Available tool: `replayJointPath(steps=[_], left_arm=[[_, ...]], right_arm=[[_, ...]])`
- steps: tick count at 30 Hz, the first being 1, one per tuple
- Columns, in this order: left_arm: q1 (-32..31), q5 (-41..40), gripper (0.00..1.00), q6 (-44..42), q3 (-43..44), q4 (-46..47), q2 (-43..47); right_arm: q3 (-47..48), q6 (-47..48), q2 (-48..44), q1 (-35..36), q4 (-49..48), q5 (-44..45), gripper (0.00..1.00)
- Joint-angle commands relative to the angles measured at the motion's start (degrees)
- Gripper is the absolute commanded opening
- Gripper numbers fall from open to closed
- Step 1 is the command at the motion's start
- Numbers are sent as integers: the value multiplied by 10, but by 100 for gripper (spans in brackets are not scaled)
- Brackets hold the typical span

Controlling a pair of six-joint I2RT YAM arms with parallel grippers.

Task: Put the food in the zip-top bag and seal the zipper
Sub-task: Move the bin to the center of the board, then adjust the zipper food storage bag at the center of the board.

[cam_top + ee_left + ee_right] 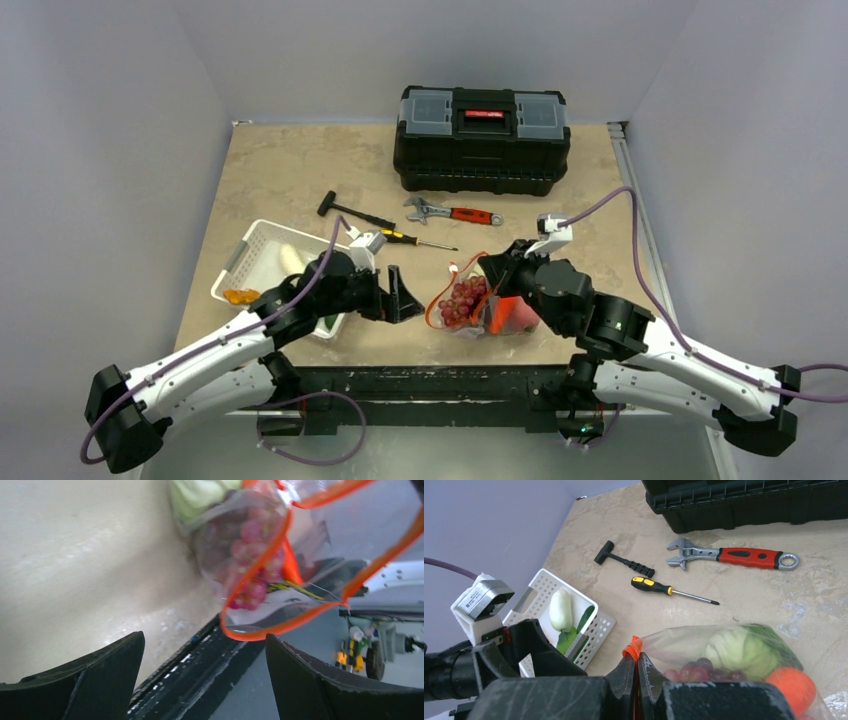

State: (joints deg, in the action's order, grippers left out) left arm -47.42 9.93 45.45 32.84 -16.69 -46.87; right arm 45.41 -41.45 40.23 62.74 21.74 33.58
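bag pinched at the mouth, by the near table edge
the zip-top bag, with grapes, cabbage and carrot inside, lies between our low, bent arms; right gripper clamped on its zipper, left gripper spread wide just left; bare table beyond, up to the screwdriver.

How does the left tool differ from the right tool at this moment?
The left tool is open and empty; the right tool is shut on the zipper of the zip-top bag. The left tool hangs before the bag's open mouth; the right tool pinches its edge. Both are black.
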Motion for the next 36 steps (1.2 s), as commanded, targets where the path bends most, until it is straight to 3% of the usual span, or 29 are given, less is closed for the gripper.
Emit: replayJointPath(steps=[1,4,8,12,15,20,24,26,31,33,34,36], left_arm=[[-62,67,90,-4,54,87,-34],[-108,5,86,-19,95,47,-85],[-112,-29,71,-4,110,29,-126],[-113,-56,64,-3,110,11,-123],[-113,-92,64,-9,112,-19,-101],[-112,-152,78,18,100,-40,-77],[-112,-123,78,30,101,4,-137],[-111,-88,68,23,121,17,-184],[-112,-35,30,10,145,46,-228],[-112,-42,7,0,163,31,-225],[-112,-47,0,-8,177,17,-223],[-112,-64,0,-27,200,-18,-218]], right_arm=[[12,4,1,1,-55,-7,0],[14,5,4,1,-54,-10,0],[16,9,4,1,-52,-12,0],[18,11,-1,1,-44,-9,0],[16,12,-8,1,-39,-5,0],[13,11,-11,1,-40,-6,0],[14,11,-11,1,-36,-5,0],[12,10,-13,1,-34,-5,0],[14,10,-11,1,-21,-15,0],[15,14,-10,1,-14,-18,0],[15,17,-10,1,-12,-18,0],[13,25,-8,1,-9,-23,0]])
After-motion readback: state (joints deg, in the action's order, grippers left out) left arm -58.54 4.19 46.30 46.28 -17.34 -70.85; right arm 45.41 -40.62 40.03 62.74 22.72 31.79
